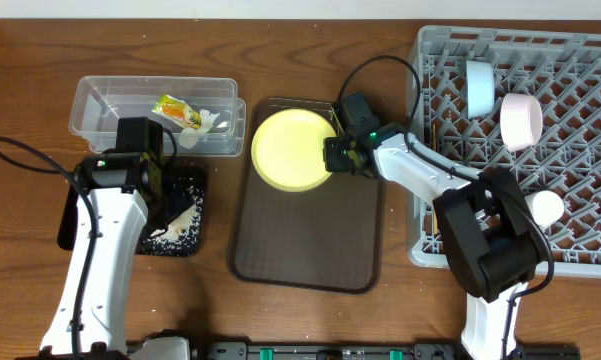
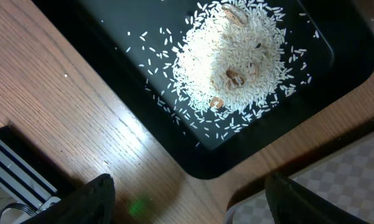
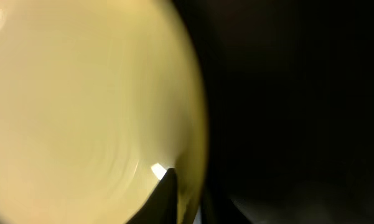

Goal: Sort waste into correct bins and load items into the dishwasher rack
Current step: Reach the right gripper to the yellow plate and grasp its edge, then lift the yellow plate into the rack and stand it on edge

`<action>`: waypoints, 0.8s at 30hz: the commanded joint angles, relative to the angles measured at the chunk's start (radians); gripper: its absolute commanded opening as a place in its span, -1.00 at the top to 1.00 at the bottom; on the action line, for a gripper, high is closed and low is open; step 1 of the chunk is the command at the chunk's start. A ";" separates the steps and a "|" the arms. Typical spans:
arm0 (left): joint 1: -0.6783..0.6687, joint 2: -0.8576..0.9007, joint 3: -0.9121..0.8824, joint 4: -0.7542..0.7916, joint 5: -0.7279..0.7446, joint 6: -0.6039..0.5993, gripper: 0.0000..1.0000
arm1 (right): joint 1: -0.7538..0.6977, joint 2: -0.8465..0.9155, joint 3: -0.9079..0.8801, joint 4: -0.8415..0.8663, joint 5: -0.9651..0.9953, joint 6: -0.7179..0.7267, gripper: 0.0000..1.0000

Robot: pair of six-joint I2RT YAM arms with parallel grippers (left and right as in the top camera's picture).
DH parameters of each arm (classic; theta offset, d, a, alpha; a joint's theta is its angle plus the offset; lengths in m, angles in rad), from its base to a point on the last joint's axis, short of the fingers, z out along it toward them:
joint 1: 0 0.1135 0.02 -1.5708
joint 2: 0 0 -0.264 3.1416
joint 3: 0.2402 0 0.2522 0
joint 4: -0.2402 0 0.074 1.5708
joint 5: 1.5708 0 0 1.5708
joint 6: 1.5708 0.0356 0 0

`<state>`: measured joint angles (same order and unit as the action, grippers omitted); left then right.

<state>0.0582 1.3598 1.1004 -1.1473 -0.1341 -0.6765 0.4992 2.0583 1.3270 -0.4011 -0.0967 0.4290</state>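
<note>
The right fingers (image 3: 165, 199) pinch the rim of the yellow plate (image 1: 288, 150), at the far end of the brown tray (image 1: 310, 250). The left fingers (image 2: 87, 200) hang spread by a corner of the black tray (image 2: 336, 56), near the rice (image 2: 236, 56).

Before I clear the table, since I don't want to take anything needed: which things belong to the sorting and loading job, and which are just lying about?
Job: yellow plate, clear tub, snack wrapper, black tray, rice, rack, blue bowl, white bowl, cup, brown serving tray.
Lying about: nothing.
</note>
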 commanded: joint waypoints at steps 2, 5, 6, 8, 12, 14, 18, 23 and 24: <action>0.005 -0.001 0.014 -0.005 -0.005 0.010 -0.59 | -0.032 -0.046 0.008 -0.014 0.034 0.000 0.90; 0.005 -0.001 0.014 -0.005 -0.005 0.010 -0.59 | -0.063 -0.124 0.008 -0.028 0.080 -0.025 0.98; 0.005 -0.001 0.014 -0.005 -0.005 0.010 -0.59 | -0.074 -0.152 0.008 -0.030 0.093 -0.039 0.98; 0.005 -0.001 0.014 -0.004 -0.005 0.010 -0.59 | -0.095 -0.214 0.008 -0.036 0.114 -0.081 0.98; 0.005 -0.001 0.014 -0.004 -0.005 0.010 -0.60 | -0.130 -0.359 0.008 -0.056 0.190 -0.157 0.98; 0.005 -0.001 0.014 -0.004 -0.005 0.010 -0.60 | -0.144 -0.425 0.008 -0.063 0.253 -0.200 0.98; 0.005 -0.001 0.014 -0.004 -0.005 0.010 -0.60 | -0.161 -0.542 0.008 -0.064 0.466 -0.319 0.98; 0.005 -0.001 0.014 -0.003 -0.005 0.010 -0.59 | -0.168 -0.598 0.008 -0.063 0.933 -0.403 0.98; 0.005 -0.001 0.014 -0.003 -0.005 0.009 -0.60 | -0.168 -0.598 0.008 -0.063 1.008 -0.411 0.98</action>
<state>0.0582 1.3598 1.1004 -1.1473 -0.1341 -0.6765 0.3477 1.4658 1.3266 -0.4599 0.5327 0.1009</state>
